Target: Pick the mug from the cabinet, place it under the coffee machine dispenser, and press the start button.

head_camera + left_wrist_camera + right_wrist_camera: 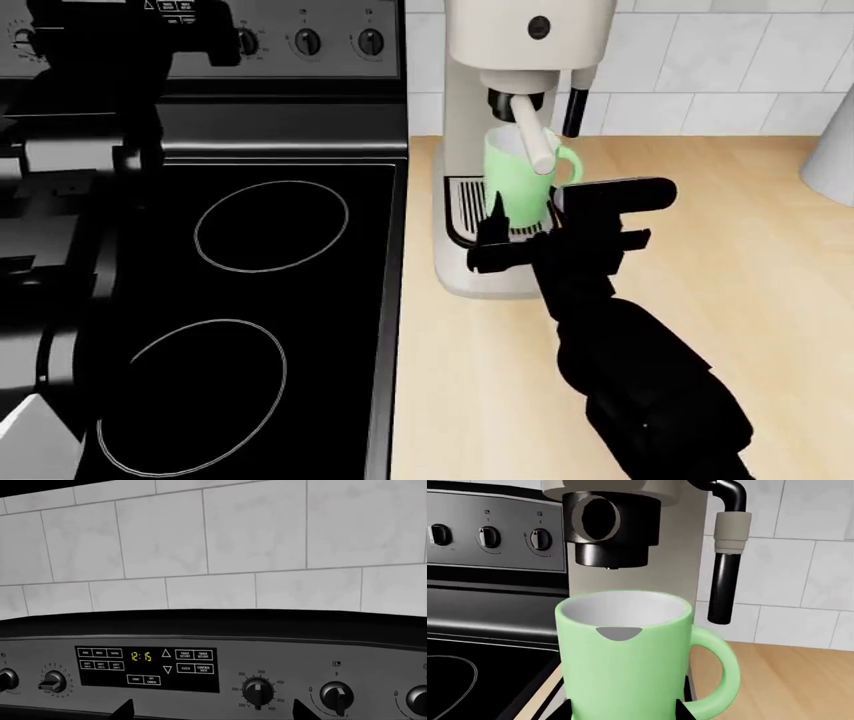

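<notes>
mug [624, 655] sitting under dispenser [610, 532] | likely rigid, light, smooth-walled; gripping body sides, not handle | right gripper [527, 228] jaws closed around it | left gripper jaws: cannot tell

Black stove [267, 300], tiled wall [233, 540], wooden counter [747, 270]

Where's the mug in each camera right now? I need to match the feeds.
Head view: mug on the drip tray, under the coffee machine dispenser.
Right wrist view: mug fills the foreground, below the dispenser.
Left wrist view: not in it.
Shared landmark: stove knobs.
</notes>
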Motion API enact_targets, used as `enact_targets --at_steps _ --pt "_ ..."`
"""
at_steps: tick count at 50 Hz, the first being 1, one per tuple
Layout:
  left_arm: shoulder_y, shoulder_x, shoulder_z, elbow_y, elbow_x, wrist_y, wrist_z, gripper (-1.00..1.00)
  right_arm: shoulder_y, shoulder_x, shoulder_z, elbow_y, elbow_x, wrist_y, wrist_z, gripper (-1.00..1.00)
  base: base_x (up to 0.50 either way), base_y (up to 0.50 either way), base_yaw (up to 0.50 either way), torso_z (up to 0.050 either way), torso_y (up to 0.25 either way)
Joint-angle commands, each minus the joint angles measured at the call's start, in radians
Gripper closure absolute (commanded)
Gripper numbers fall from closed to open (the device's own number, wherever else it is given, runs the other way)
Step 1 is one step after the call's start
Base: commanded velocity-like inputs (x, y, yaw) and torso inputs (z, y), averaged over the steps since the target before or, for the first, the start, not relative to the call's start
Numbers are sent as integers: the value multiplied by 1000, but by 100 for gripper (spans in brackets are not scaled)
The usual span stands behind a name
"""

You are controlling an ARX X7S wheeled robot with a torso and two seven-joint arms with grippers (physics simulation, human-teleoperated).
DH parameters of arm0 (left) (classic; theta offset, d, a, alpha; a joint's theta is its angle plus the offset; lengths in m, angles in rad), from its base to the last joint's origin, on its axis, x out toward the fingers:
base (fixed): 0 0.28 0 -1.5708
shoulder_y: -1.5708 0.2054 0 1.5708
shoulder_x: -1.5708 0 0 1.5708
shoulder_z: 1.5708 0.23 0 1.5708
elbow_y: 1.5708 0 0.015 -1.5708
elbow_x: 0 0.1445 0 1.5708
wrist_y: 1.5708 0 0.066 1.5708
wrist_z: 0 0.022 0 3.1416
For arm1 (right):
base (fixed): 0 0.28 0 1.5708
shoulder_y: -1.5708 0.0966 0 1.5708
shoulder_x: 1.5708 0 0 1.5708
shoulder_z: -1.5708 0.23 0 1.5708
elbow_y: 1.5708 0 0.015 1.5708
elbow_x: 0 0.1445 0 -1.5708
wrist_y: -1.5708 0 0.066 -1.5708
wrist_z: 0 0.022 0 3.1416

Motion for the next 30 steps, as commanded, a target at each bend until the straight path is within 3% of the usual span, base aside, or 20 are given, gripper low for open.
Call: enact_targets --at_steps 1,30 --pt "1 1 0 0 2 1 0 -100 34 -21 -5 67 -36 -27 -24 100 0 0 0 0 0" --pt "4 1 -4 -1 4 2 2 -100 60 -55 -37 168 -55 -70 -50 100 0 0 0 0 0"
